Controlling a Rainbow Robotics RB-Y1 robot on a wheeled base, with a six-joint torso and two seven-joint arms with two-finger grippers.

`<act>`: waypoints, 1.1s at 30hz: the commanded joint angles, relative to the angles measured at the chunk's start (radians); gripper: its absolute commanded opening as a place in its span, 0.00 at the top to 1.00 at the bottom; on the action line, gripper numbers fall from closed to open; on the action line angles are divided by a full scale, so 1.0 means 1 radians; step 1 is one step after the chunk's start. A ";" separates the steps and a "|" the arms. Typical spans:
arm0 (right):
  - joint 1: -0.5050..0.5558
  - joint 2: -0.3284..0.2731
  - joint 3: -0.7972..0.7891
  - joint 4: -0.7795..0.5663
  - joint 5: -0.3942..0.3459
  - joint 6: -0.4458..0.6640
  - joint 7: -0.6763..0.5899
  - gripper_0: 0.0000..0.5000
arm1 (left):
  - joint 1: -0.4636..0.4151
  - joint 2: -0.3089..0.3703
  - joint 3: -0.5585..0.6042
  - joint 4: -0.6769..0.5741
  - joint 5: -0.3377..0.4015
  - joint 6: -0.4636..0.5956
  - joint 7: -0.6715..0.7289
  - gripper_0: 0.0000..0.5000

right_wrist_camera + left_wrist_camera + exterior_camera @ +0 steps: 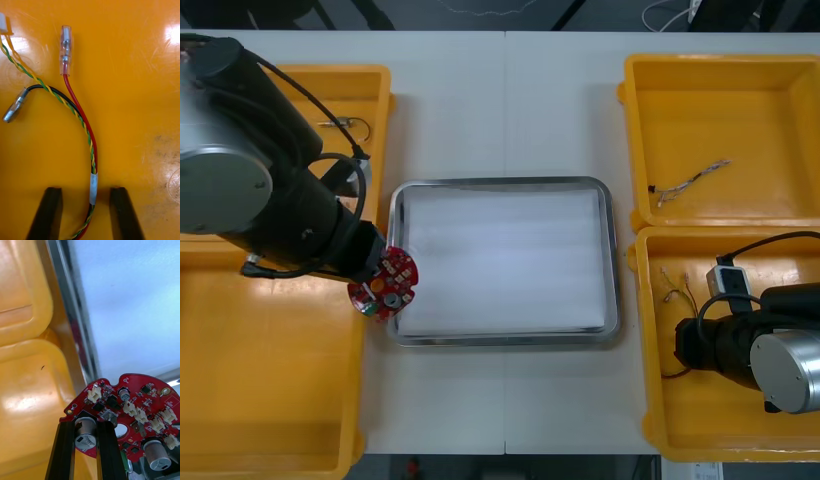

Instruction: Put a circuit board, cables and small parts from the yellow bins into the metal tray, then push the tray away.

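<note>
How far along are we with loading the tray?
Nothing is loaded yet: the metal tray is bare inside. In hand: the left gripper is shut on the circuit board, held over the tray's left rim; the right gripper is open astride the cables in the near right bin. Left: release the board, load cables and small parts, then push the tray away.
</note>
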 commanded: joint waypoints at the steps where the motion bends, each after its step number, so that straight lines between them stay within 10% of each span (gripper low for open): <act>1: 0.023 0.007 0.024 0.000 -0.004 0.042 -0.053 1.00 | -0.082 -0.099 -0.057 0.060 -0.075 0.004 0.021 0.99; 17: -0.004 -0.056 -0.074 -0.173 -0.037 0.228 -0.040 1.00 | -0.099 -0.168 -0.268 0.247 -0.256 -0.203 0.041 1.00; 26: -0.052 -0.162 -0.179 -0.265 -0.240 0.357 -0.028 1.00 | -0.099 -0.167 -0.324 0.282 -0.271 -0.262 0.069 0.98; 29: -0.086 -0.193 -0.218 -0.294 -0.312 0.424 -0.020 1.00 | -0.097 -0.168 -0.327 0.287 -0.271 -0.276 0.073 0.73; 33: -0.141 -0.228 -0.266 -0.326 -0.396 0.496 -0.014 1.00 | -0.097 -0.168 -0.327 0.285 -0.274 -0.276 0.078 0.09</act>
